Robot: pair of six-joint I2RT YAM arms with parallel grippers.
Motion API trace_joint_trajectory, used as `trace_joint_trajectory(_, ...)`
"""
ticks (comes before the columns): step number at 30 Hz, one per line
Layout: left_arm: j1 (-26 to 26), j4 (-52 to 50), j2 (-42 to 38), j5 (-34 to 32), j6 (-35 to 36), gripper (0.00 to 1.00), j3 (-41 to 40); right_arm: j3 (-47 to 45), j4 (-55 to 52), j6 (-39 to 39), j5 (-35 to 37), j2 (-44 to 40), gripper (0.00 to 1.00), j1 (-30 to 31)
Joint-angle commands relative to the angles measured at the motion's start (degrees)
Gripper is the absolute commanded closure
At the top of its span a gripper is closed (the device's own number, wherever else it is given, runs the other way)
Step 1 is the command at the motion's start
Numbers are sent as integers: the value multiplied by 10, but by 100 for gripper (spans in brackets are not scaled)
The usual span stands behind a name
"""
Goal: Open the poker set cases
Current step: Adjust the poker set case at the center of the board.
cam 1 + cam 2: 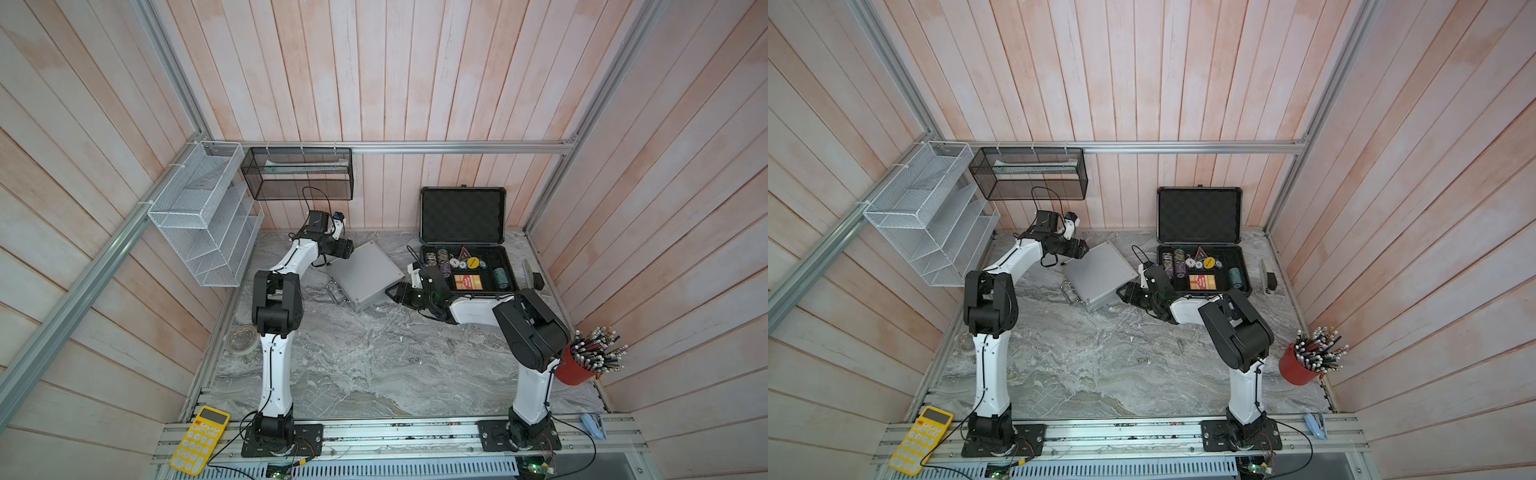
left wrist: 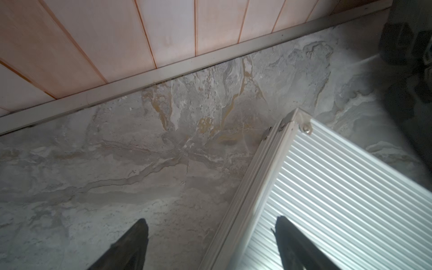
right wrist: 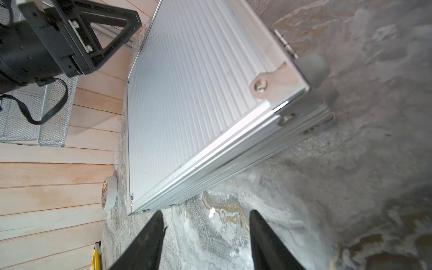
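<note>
A: On the bench [image 1: 374, 365], where's the silver case [image 1: 368, 274]?
B: Lying flat and shut. The dark grey case [image 1: 462, 216] stands open near it.
A: And the arms?
B: Fingers apart on both: the left end effector [image 2: 211, 221] straddles the silver case's edge, and the right end effector [image 3: 207, 212] is empty, just off its corner.

Two cases [image 1: 368, 272] [image 1: 462, 216], two mesh baskets [image 1: 205, 216] [image 1: 297, 174], one calculator [image 1: 200, 439], one red cup [image 1: 575, 370].
</note>
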Motion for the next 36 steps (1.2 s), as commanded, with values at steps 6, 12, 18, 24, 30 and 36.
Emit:
trace_joint_trajectory(6, -32, -13, 5, 32, 27, 20, -25, 27, 62, 35, -19, 40, 41, 2)
trace_joint_trajectory(12, -38, 35, -34, 46, -2, 24, -98, 67, 44, 25, -22, 68, 41, 1)
trace_joint_trajectory(18, -39, 76, -91, 49, -33, 27, -182, 111, 18, 3, -30, 92, 43, -8)
trace_joint_trajectory(24, -41, 138, -161, 62, -97, 31, -295, 174, -38, -44, -46, 118, 45, -25)
trace_joint_trajectory(30, -45, 200, -219, 88, -190, 32, -391, 235, -106, -111, -64, 138, 46, -42)
trace_joint_trajectory(36, -49, 213, -263, 70, -220, 31, -442, 273, -157, -157, -71, 151, 48, -55)
